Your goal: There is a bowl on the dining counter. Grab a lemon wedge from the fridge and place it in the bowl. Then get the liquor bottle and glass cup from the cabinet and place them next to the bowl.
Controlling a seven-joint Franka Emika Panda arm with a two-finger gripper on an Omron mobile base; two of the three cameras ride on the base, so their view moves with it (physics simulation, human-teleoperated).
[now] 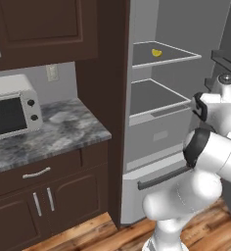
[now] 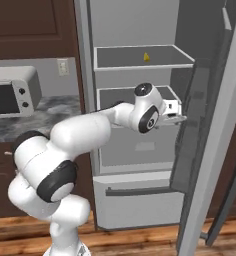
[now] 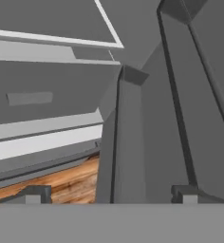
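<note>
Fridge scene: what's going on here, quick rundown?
The fridge stands with its door swung open, and the lemon wedge lies untouched on the upper shelf. The white arm reaches toward the opening, its gripper open and empty, aimed low near the door's hinge side, below the shelf with the wedge. Nothing is held yet. A toaster oven sits on the stone counter to the left, under the dark wall cabinet.
</note>
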